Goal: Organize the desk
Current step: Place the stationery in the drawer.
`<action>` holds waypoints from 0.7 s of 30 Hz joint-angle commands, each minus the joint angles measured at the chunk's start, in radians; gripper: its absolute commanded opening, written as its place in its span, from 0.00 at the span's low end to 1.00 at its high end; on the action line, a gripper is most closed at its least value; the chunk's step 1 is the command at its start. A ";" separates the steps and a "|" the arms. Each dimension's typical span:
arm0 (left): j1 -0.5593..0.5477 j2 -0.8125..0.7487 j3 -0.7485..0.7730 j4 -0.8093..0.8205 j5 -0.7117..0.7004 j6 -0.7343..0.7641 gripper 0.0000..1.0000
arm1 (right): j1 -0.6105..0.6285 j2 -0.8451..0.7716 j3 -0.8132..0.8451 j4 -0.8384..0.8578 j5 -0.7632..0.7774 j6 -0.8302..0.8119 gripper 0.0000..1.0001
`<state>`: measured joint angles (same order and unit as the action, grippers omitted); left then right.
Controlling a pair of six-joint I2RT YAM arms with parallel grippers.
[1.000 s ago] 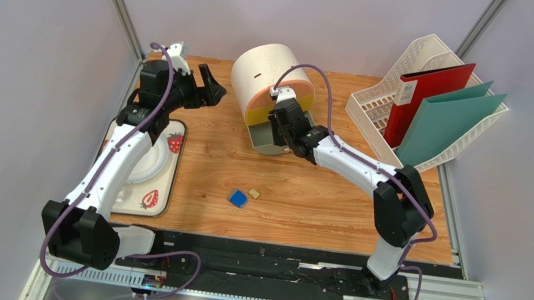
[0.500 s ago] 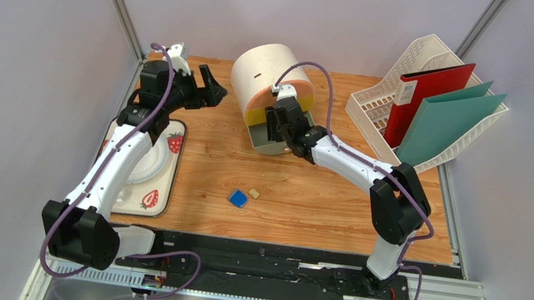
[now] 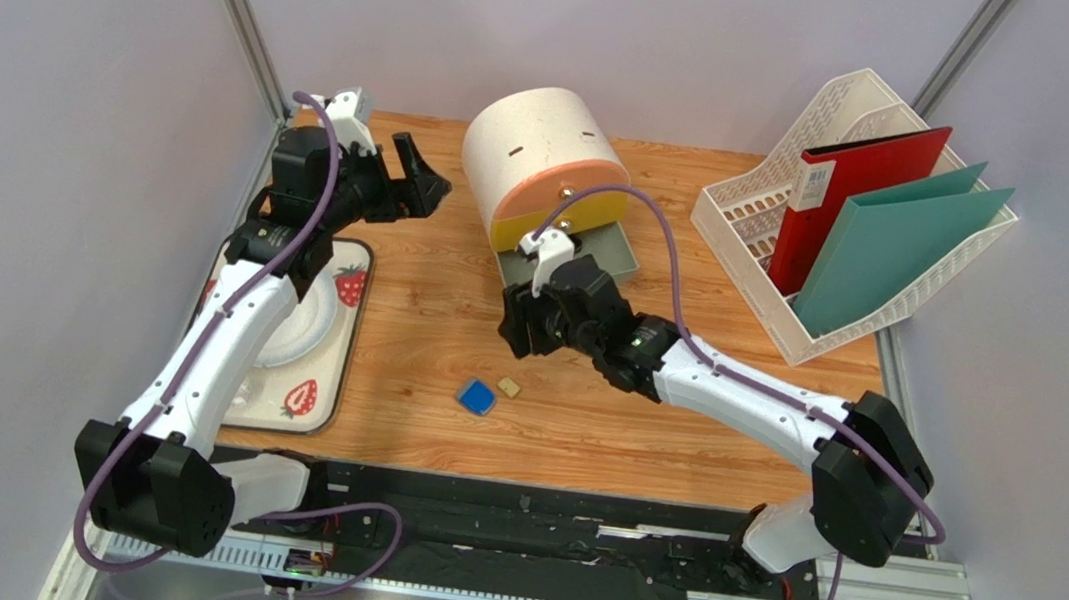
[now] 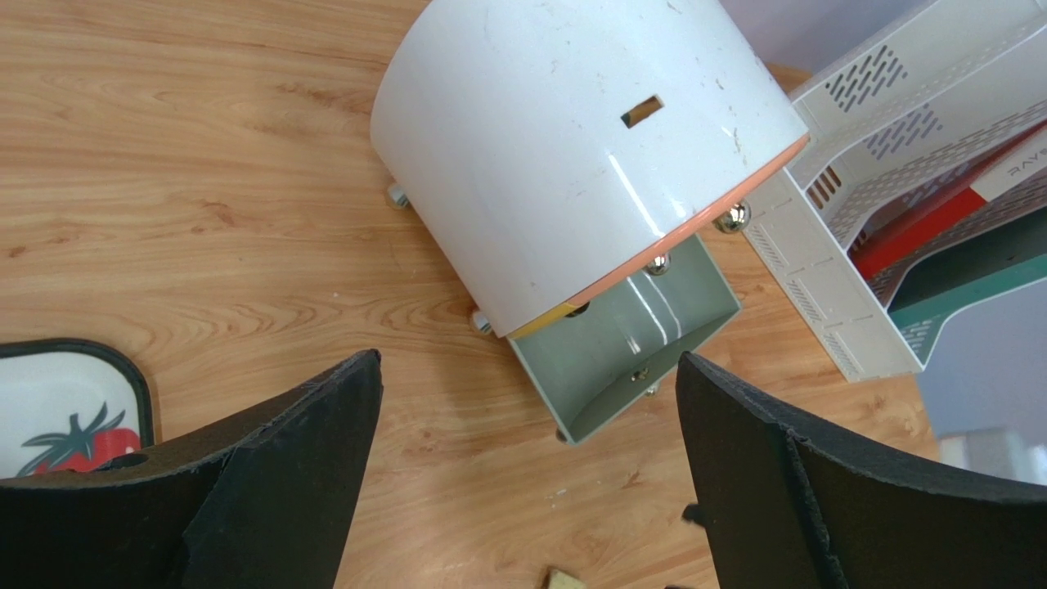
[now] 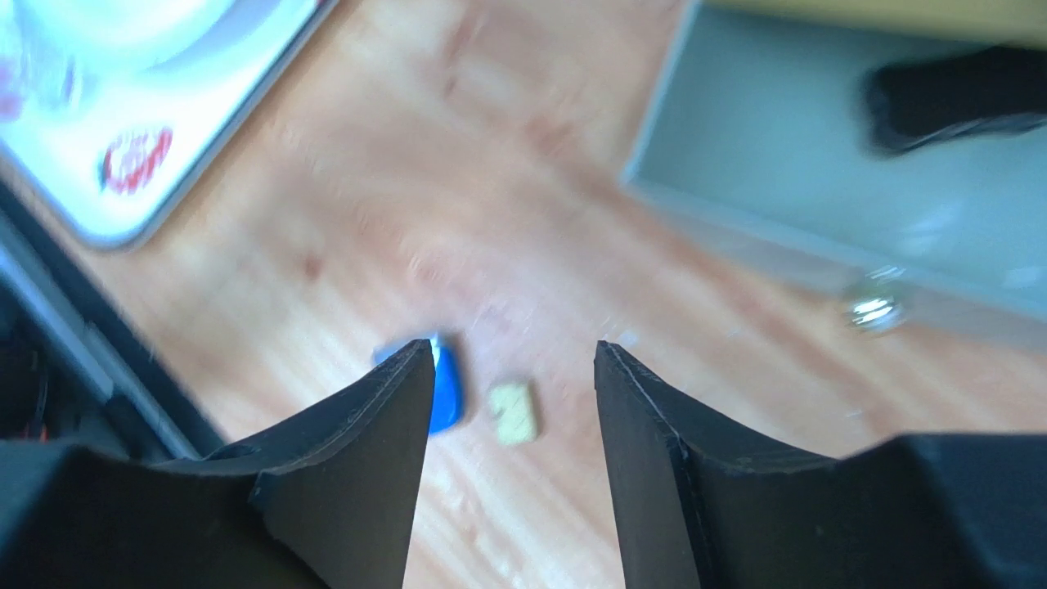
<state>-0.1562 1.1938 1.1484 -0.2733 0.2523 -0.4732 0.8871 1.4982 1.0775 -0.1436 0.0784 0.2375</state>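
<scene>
The right gripper [image 5: 514,356] hung with jaws half parted, empty, and straight below the gap lay a small tan block [image 5: 514,411], its longer side along the gap, a blue chip [image 5: 445,390] just beside it; both lay on the desk [image 3: 419,310] near its front middle, nearer this arm than the left gripper [image 4: 522,405], spread wide and empty at the far left. Beyond, the grey drawer [image 5: 787,184] stood open with a dark blurred shape [image 5: 952,98] inside, the rack [image 3: 747,211] held a red folder [image 3: 862,202] and a green folder [image 3: 895,243], the tray [image 3: 332,353] a white plate [image 3: 296,326]

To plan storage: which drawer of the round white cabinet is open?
The grey bottom drawer: it is pulled out, its inside showing. The yellow front and the orange front above it sit flush.
</scene>
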 commanded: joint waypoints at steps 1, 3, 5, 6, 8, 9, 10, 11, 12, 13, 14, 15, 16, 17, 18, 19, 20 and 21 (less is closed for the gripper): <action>0.006 -0.042 -0.013 -0.009 -0.010 0.011 0.98 | 0.041 0.039 -0.079 -0.063 -0.115 -0.026 0.56; 0.006 -0.049 -0.019 -0.012 -0.013 0.013 0.98 | 0.046 0.075 -0.097 -0.065 -0.127 -0.030 0.56; 0.006 -0.053 -0.022 -0.015 -0.015 0.013 0.98 | 0.049 0.120 -0.094 -0.070 -0.138 -0.046 0.55; 0.006 -0.053 -0.024 -0.014 -0.018 0.013 0.98 | 0.053 0.137 -0.084 -0.070 -0.144 -0.050 0.55; 0.006 -0.053 -0.026 -0.015 -0.016 0.011 0.98 | 0.056 0.186 -0.071 -0.077 -0.143 -0.066 0.55; 0.006 -0.054 -0.026 -0.017 -0.016 0.011 0.98 | 0.058 0.200 -0.053 -0.079 -0.141 -0.070 0.55; 0.006 -0.054 -0.029 -0.015 -0.019 0.013 0.98 | 0.059 0.215 -0.047 -0.083 -0.141 -0.076 0.55; 0.007 -0.056 -0.030 -0.018 -0.019 0.013 0.98 | 0.061 0.227 -0.039 -0.082 -0.138 -0.078 0.55; 0.007 -0.057 -0.032 -0.018 -0.024 0.015 0.98 | 0.061 0.249 -0.036 -0.082 -0.140 -0.082 0.55; 0.007 -0.059 -0.035 -0.018 -0.024 0.016 0.98 | 0.062 0.255 -0.030 -0.076 -0.138 -0.086 0.55; 0.009 -0.059 -0.035 -0.020 -0.024 0.016 0.98 | 0.062 0.260 -0.028 -0.074 -0.140 -0.084 0.55; 0.010 -0.060 -0.036 -0.020 -0.025 0.018 0.98 | 0.067 0.270 -0.025 -0.073 -0.140 -0.084 0.55; 0.012 -0.059 -0.036 -0.020 -0.027 0.018 0.98 | 0.069 0.272 -0.022 -0.070 -0.140 -0.086 0.55; 0.015 -0.062 -0.038 -0.023 -0.027 0.019 0.98 | 0.072 0.275 -0.021 -0.071 -0.138 -0.084 0.55; 0.017 -0.062 -0.039 -0.024 -0.028 0.021 0.98 | 0.078 0.275 -0.018 -0.070 -0.138 -0.081 0.56; 0.018 -0.063 -0.041 -0.023 -0.030 0.019 0.98 | 0.079 0.277 -0.014 -0.068 -0.135 -0.079 0.56; 0.020 -0.063 -0.044 -0.020 -0.028 0.018 0.98 | 0.082 0.280 -0.013 -0.065 -0.134 -0.079 0.56; 0.020 -0.063 -0.045 -0.017 -0.028 0.013 0.98 | 0.085 0.286 -0.011 -0.060 -0.132 -0.081 0.56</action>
<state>-0.1467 1.1652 1.1107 -0.3046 0.2298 -0.4686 0.9546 1.7657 1.0241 -0.2371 -0.0509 0.1715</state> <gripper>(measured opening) 0.979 0.558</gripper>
